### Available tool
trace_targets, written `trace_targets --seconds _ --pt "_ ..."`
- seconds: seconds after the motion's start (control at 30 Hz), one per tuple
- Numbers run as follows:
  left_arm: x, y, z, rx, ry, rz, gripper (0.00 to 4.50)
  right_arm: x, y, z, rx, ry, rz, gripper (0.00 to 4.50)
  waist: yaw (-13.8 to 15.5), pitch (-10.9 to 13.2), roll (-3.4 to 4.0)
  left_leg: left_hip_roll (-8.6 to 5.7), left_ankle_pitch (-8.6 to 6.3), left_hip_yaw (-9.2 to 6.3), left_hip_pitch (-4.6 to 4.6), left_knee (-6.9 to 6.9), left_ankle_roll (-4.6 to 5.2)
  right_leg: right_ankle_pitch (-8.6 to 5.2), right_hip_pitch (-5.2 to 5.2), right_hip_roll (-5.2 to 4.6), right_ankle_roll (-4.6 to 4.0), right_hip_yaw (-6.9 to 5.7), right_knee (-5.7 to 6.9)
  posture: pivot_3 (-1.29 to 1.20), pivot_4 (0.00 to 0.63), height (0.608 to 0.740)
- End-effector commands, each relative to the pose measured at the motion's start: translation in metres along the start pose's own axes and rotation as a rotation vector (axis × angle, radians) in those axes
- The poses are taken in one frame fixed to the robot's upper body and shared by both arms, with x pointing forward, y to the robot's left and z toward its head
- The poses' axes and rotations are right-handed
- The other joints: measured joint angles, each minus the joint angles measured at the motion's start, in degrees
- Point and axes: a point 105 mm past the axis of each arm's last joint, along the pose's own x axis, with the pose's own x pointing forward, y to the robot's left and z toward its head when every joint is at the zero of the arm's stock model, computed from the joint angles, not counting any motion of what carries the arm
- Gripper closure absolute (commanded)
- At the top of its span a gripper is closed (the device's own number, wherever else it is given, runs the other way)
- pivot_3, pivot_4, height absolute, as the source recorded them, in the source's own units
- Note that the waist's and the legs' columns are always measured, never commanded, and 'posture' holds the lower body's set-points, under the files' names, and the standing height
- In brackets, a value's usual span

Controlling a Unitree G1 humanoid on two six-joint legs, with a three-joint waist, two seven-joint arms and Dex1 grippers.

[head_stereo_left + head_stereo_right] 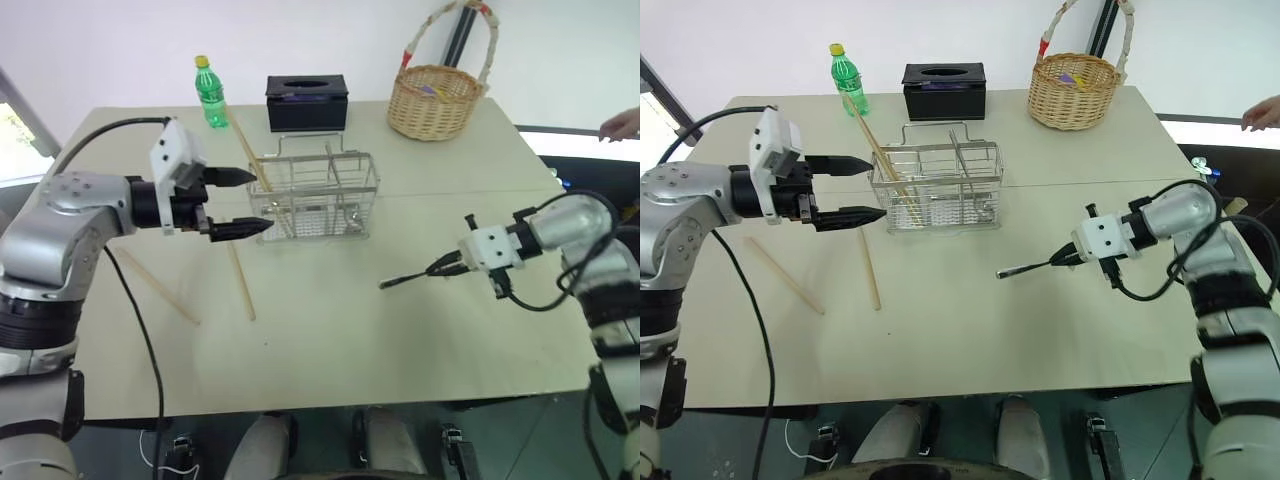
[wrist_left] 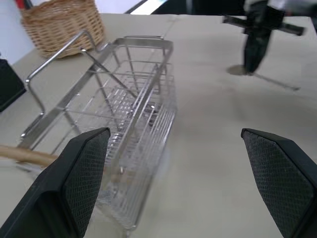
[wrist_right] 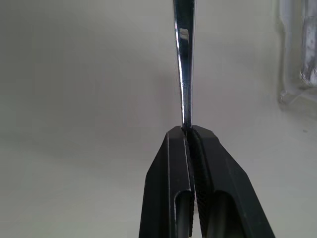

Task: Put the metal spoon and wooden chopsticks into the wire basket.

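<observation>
Silver wire mesh forms the rectangular wire basket [image 1: 318, 195], a divided caddy with a thin wire handle, standing mid-table toward the far side. One of the pale tan wooden chopsticks [image 1: 250, 152] leans in its left end; two more long straight sticks [image 1: 241, 282] lie flat on the beige table [image 1: 400, 350] near the left side, not yet collected. The left gripper [image 1: 243, 202] hovers just left of the basket with its textured black fingers spread wide, empty (probably poised for the loose sticks). The right gripper [image 1: 1065, 257] has its fingers pressed together, pinching the thin straight handle of the small shiny metal spoon [image 1: 1025, 267], which juts leftward above the table, well right of the basket, likely heading for a compartment.
</observation>
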Motion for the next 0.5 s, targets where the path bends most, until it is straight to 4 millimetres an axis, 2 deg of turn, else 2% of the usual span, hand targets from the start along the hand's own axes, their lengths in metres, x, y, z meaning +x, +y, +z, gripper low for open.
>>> trace_targets --seconds 0.03,0.13,0.17,0.23,0.3,0.37,0.43,0.5 --pt "-0.006 0.009 0.016 0.059 -0.043 0.043 0.0 -0.03 -0.035 0.064 0.099 -0.266 -0.258 4.44 -0.3 0.0 0.02 0.0 0.0 0.04 0.0 0.0 0.0 0.01 -0.07 -0.03 -0.01 0.03 -0.01 0.0 0.15 0.661" --pt "-0.003 0.012 0.017 0.058 -0.053 0.049 0.0 -0.048 -0.069 0.108 0.209 -0.528 -0.481 4.44 -0.3 -0.1 -0.09 0.13 0.0 0.01 0.09 -0.03 0.0 -0.02 -0.02 -0.04 -0.09 0.06 -0.02 0.0 0.15 0.661" --pt "-0.002 0.013 0.016 0.058 -0.055 0.05 0.0 -0.051 -0.075 0.118 0.232 -0.579 -0.518 4.44 -0.2 -0.1 -0.08 0.14 0.0 0.02 0.14 -0.06 0.0 -0.08 -0.01 -0.03 -0.2 0.08 -0.02 0.0 0.15 0.661" --pt "0.0 0.015 0.017 0.06 -0.062 0.054 0.0 -0.051 -0.087 0.133 0.265 -0.654 -0.595 4.44 0.0 -0.1 -0.14 0.14 0.0 -0.01 0.11 -0.08 0.0 -0.08 -0.04 -0.02 -0.19 0.08 -0.02 0.0 0.15 0.661" --pt "0.002 0.016 0.017 0.06 -0.072 0.058 0.0 -0.042 -0.101 0.147 0.306 -0.714 -0.657 4.44 0.0 -0.1 -0.18 0.12 0.0 -0.04 0.08 -0.09 0.0 0.01 -0.06 -0.02 -0.06 0.06 -0.01 0.0 0.15 0.661" --pt "0.003 0.016 0.018 0.062 -0.078 0.059 0.0 -0.031 -0.107 0.152 0.318 -0.719 -0.686 4.44 0.0 -0.1 -0.19 0.06 0.0 -0.04 -0.06 -0.07 0.0 0.03 -0.16 -0.04 -0.04 0.06 -0.02 0.0 0.15 0.661" --pt "0.004 0.017 0.02 0.064 -0.085 0.063 0.0 -0.013 -0.115 0.149 0.297 -0.656 -0.72 4.44 0.1 -0.1 -0.22 -0.02 0.02 -0.05 -0.21 -0.01 -0.03 0.03 -0.26 -0.04 -0.04 0.02 0.0 0.0 0.15 0.661" --pt "0.004 0.017 0.02 0.066 -0.088 0.065 0.0 -0.004 -0.12 0.147 0.295 -0.635 -0.738 4.44 0.0 -0.1 -0.22 -0.05 0.12 -0.04 -0.27 0.0 -0.2 0.04 -0.26 -0.04 -0.03 -0.04 0.02 0.0 0.15 0.661"
